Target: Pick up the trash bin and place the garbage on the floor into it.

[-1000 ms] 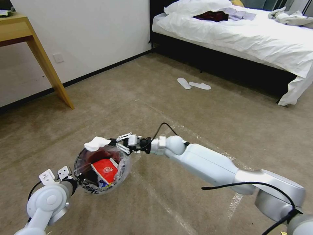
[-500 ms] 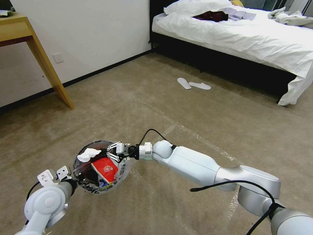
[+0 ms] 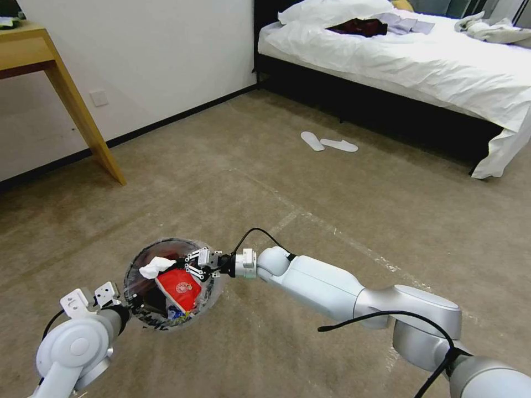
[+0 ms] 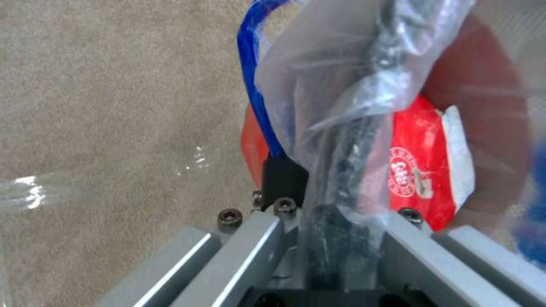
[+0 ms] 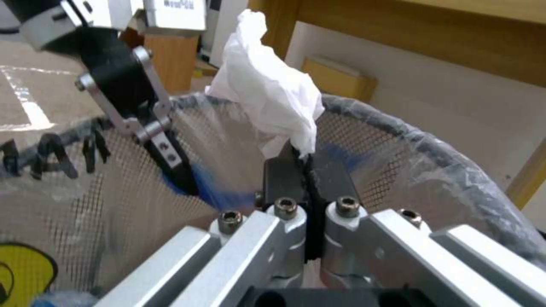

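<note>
right claw [image 3: 188,265], jaws pinched shut on a crumpled white tissue [image 3: 156,267], reaches inside the rim of the trash bin [image 3: 206,298]; the tissue hangs directly over the bin's dark interior, above a red-and-white packet [image 3: 180,287]. left claw [image 4: 318,238] clamps the bin's bag-lined rim, holding it off the floor [image 3: 332,182].

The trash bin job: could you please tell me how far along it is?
Done: the left gripper holds the trash bin off the floor by its rim, with a red packet already inside. In hand: the right gripper, jaws shut on a white tissue, is over the opening, unreleased. No other litter shows on the carpet.
</note>
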Robot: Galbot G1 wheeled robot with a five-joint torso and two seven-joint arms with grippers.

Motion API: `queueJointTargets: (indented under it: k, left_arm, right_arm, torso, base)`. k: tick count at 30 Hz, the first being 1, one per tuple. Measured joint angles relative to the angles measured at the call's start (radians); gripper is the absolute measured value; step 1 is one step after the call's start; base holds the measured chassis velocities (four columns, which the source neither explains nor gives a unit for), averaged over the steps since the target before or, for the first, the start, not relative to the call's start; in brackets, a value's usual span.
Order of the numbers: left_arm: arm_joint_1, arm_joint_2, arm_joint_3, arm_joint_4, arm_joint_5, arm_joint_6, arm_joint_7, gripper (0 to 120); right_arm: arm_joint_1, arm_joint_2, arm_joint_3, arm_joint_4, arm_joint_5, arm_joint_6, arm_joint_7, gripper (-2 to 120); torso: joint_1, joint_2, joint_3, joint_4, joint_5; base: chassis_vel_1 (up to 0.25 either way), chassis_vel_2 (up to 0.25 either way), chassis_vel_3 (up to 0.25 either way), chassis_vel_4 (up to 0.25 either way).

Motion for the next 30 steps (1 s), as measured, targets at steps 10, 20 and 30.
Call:
queueJointTargets:
  k: [10, 20, 30]
  left_arm:
    - [0.001, -0.007, 0.001, -0.009, 0.004, 0.000, 0.000, 0]
    - [0.005, -0.007, -0.004, -0.021, 0.006, 0.000, -0.001, 0]
    - [0.007, -0.008, -0.005, -0.023, 0.003, 0.000, -0.002, 0]
  right_arm:
    - [-0.013, 0.008, -0.006, -0.017, -0.022, -0.011, -0.011, 28]
    - [-0.003, 0.016, -0.010, -0.022, -0.031, -0.029, -0.033, 68]
    - [-0.007, 0.017, -0.013, -0.008, -0.029, -0.028, -0.032, 99]
  torso:
    - [0.000, 0.000, 0.000, 0.0000, 0.0000]
    - [0.000, 0.000, 0.000, 0.0000, 0.0000]
    - [0.000, 0.000, 0.000, 0.0000, 0.0000]
  base:
    - [0.000, 0.000, 0.000, 0.000]
    - [0.000, 0.000, 0.000, 0.000]
    - [0.000, 0.000, 0.000, 0.000]
